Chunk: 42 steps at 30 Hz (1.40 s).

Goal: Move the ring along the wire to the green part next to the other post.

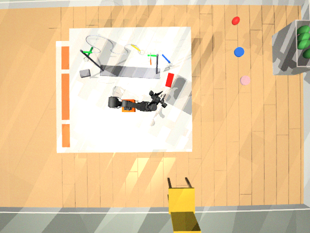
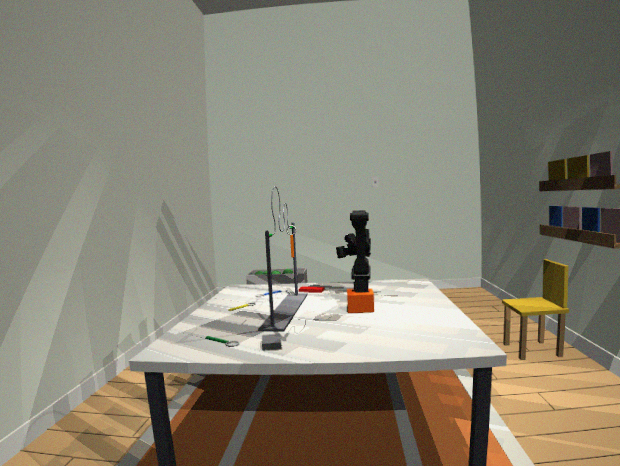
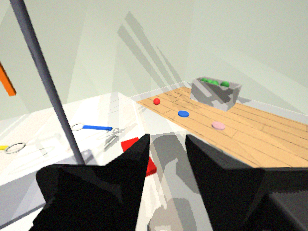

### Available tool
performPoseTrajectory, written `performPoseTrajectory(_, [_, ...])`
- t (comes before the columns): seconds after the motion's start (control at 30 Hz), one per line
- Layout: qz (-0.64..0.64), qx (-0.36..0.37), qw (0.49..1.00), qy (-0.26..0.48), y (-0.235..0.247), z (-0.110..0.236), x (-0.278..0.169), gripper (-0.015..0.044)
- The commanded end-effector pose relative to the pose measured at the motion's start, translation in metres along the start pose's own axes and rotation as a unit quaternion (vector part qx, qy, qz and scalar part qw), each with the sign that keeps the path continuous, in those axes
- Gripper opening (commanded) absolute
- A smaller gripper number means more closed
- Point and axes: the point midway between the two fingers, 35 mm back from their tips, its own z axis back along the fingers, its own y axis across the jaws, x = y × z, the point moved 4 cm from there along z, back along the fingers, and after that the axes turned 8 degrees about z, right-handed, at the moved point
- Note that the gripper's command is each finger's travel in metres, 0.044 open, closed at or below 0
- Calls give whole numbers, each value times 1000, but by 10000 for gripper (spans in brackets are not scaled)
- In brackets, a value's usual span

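The pincer hangs above the bench, fingers partly drawn together with nothing between them. The ring's orange handle hangs well apart from it, just beside the nearer post.

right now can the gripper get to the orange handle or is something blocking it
Probably yes. The gripper, partly closed and holding nothing, sits apart from the orange handle, which hangs beside the dark post. The post stands close by, so the approach must skirt it; the fingers likely need reopening.
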Motion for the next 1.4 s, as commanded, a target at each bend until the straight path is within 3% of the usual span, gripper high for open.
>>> performPoseTrajectory(0.0, [1, 55, 998, -25, 20, -19, -5, 160])
performPoseTrajectory(0.27, [15, 189, 978, -85, 85, -51, -14, 160])
performPoseTrajectory(0.53, [25, 313, 940, -131, 157, -53, -23, 160])
performPoseTrajectory(0.7, [26, 316, 939, -132, 159, -57, -20, 160])
performPoseTrajectory(1.0, [26, 315, 939, -135, 177, -89, 36, 160])
performPoseTrajectory(1.37, [25, 315, 939, -135, 182, -97, 42, 160])
